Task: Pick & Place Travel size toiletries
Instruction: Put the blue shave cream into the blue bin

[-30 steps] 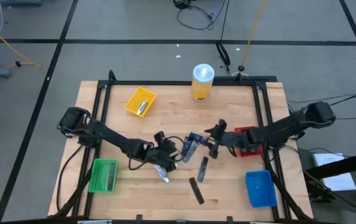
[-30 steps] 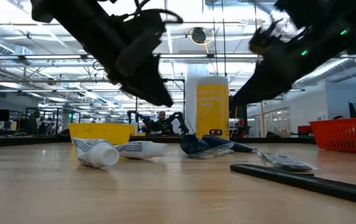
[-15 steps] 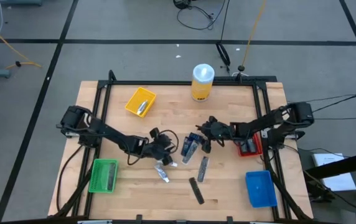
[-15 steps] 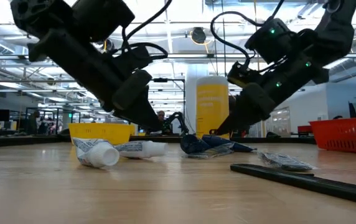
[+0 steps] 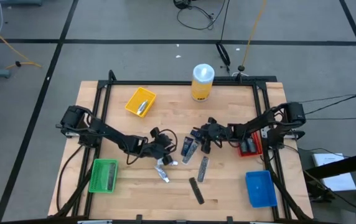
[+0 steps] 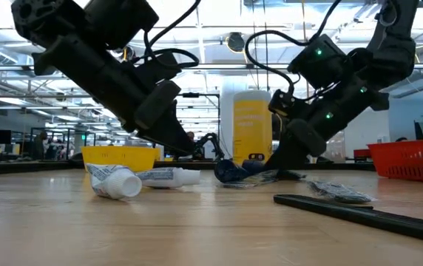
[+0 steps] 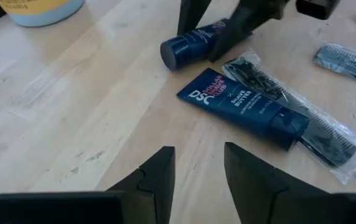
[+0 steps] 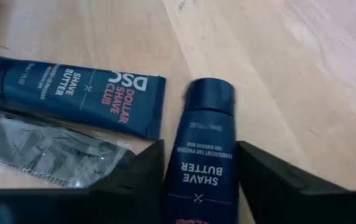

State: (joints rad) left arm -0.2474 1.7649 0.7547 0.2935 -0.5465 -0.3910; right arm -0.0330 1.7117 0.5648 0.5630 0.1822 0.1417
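Several travel size toiletries lie flat mid-table: two dark blue tubes (image 5: 188,147), a silver-grey sachet (image 5: 203,168), a black stick (image 5: 196,190) and two white tubes (image 5: 161,172). My right gripper (image 5: 198,134) is open and low over the table. Its fingers stand on either side of one dark blue tube (image 8: 204,143). The second blue tube (image 8: 78,93) and a bagged comb (image 8: 47,152) lie beside it. My left gripper (image 5: 165,147) is open just left of the tubes, pointing at them (image 7: 240,106) and touching nothing. My right gripper straddles the dark blue tube near its cap end (image 8: 208,102), slanting down from the table's right, fingers along the tube's length. The tube lies flat on the table. Whether the fingers (image 8: 137,180) touch its sides, I cannot tell.
A tall yellow canister (image 5: 202,82) stands at the far edge. A yellow bin (image 5: 140,101) sits far left, a green bin (image 5: 103,175) near left, a red bin (image 5: 250,143) right under my right arm, a blue bin (image 5: 259,188) near right.
My right gripper has moved toward the table's left and down, coming over the dark blue tubes and straddling one. My left gripper has dropped lower and shifted slightly toward the far edge. The toiletries have stayed where they were.
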